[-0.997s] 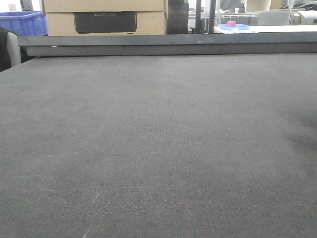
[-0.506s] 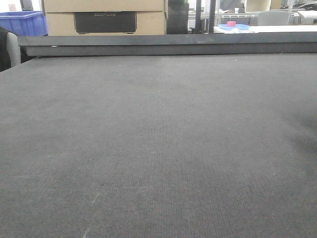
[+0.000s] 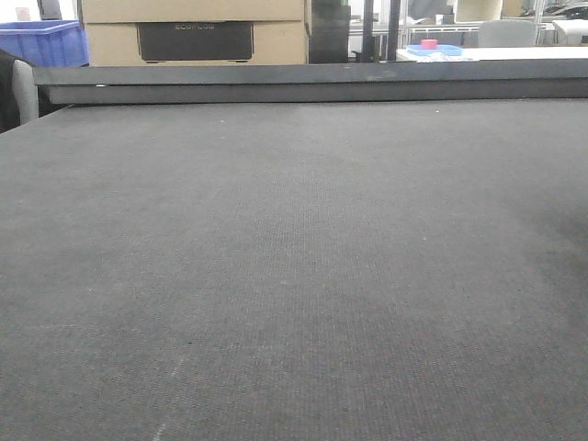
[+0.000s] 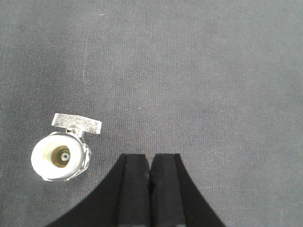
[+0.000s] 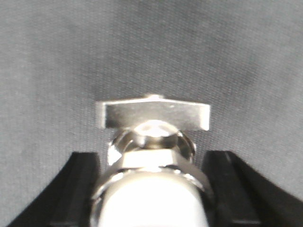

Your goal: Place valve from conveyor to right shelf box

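Change: almost none. In the front view the conveyor (image 3: pixel 276 276) reads the same as a second ago, with no arm and no valve in it. Only the dim patch at its right edge looks slightly fainter. I judge the grasp step is either just done or about to close, and carrying has not begun.

Near: my right hand (image 5: pixel 152 158) straddles the valve (image 5: pixel 154 142), a finger close on each side. It is too blurred for me to tell whether they pinch it. The handle (image 5: pixel 152 115) points away from me, crosswise. My left hand (image 4: pixel 150 161) is closed on nothing, fingers pressed together, over bare belt. The other valve (image 4: pixel 60 155) stands port-up just to the left of it, apart from the fingers. No right hand shows near that one, so I take them as two valves.

Room: the belt is flat and bare all round both hands, with nothing to snag on a lift.

Far: the rail (image 3: pixel 312 87) runs along the far edge, raised, and is the only lip to clear that way. Beyond it are a blue bin (image 3: pixel 46 41) and cartons (image 3: pixel 193 23). The right shelf box is not in any view, so the drop path is unknown.
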`<action>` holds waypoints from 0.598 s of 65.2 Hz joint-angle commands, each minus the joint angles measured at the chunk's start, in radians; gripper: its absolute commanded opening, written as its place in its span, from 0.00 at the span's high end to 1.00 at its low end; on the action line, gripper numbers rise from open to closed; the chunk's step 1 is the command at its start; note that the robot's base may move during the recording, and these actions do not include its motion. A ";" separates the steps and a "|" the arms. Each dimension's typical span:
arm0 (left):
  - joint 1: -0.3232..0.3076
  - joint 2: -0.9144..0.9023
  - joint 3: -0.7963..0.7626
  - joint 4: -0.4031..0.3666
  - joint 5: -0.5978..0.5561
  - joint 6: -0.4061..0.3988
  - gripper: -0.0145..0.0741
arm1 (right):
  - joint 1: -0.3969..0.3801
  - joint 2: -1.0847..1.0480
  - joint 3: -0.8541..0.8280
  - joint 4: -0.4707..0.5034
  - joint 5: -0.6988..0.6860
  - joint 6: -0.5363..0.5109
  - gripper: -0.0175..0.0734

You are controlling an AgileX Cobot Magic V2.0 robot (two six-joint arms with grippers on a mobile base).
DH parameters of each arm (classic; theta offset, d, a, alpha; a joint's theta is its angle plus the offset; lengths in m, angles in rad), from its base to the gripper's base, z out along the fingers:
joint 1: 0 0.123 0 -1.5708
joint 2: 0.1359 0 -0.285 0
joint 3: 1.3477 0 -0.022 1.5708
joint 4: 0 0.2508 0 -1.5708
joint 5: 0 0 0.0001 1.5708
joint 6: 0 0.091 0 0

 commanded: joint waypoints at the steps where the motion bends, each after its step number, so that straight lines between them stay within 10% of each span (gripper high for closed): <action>1: -0.004 0.004 -0.009 -0.025 0.022 -0.009 0.96 | -0.004 -0.006 0.003 -0.014 -0.012 -0.008 0.86; 4: -0.003 0.008 -0.009 -0.030 0.045 -0.044 0.96 | -0.004 -0.006 0.003 -0.014 -0.015 -0.008 0.99; 21: -0.003 0.082 -0.093 0.005 0.222 -0.042 0.96 | -0.004 -0.055 -0.057 -0.014 0.067 0.003 0.98; 39: -0.003 0.169 -0.205 0.273 0.287 -0.037 0.93 | -0.004 -0.183 -0.155 -0.014 0.052 0.003 0.98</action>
